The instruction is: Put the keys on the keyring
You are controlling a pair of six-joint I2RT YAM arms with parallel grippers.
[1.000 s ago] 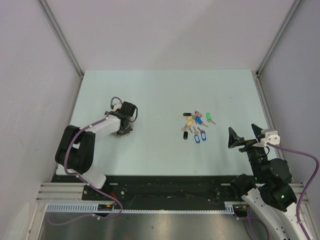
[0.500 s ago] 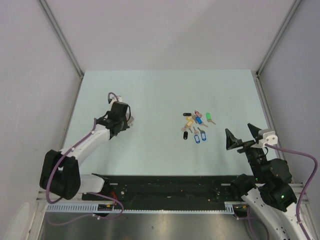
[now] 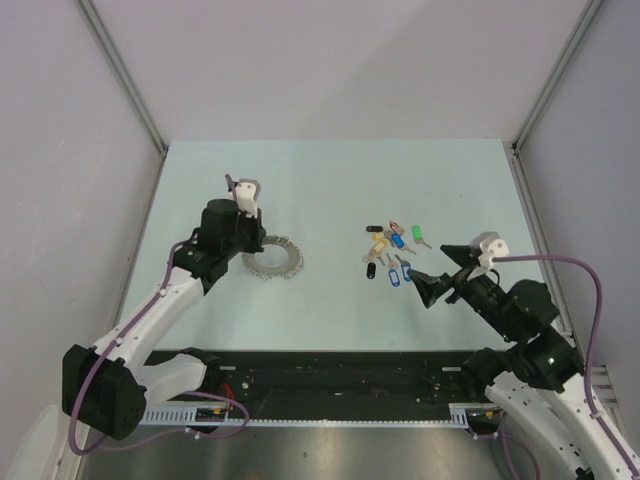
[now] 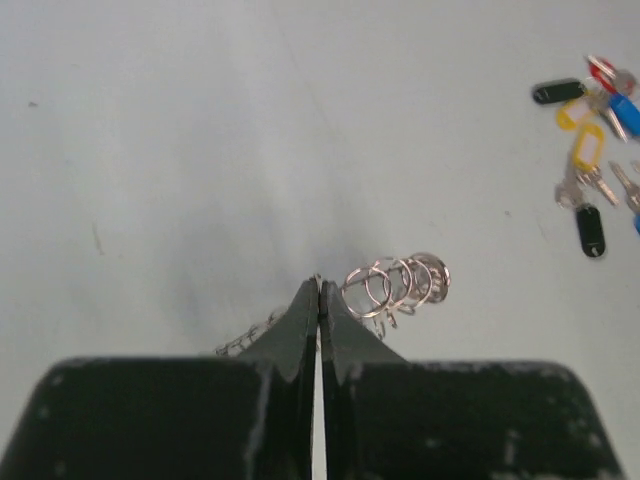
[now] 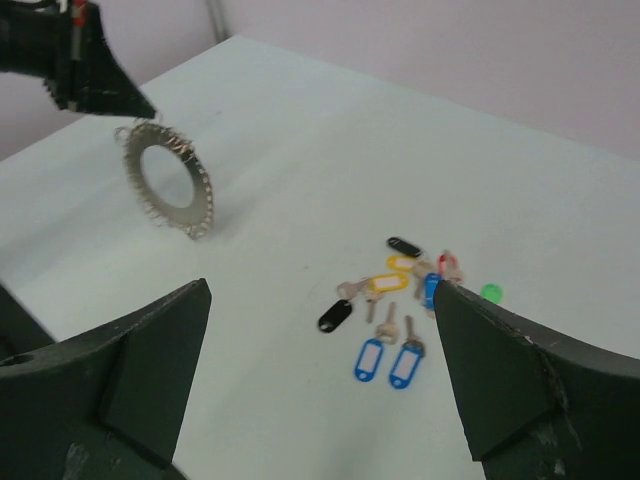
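At about nine o'clock from the centre of the counter (image 3: 330, 180), the left gripper (image 4: 319, 290) has its jaws pressed together, and they appear to pinch the upper rim of the keyring (image 3: 294, 264). The ring stands tipped up on edge rather than lying flat, its wide hole turned toward three o'clock. That pose looks deliberate: it presents the beaded edge and the opening to the other arm, so a key can be brought to it. The keys (image 5: 388, 283) lie loose in a small cluster at three o'clock from the ring, well apart from it, coloured tags scattered among bare metal blades. None is on the ring yet. The right gripper (image 5: 320, 288) hovers at roughly four o'clock from the cluster, jaws spread wide and holding nothing, aimed sideways toward the keys, probably to pick one out.
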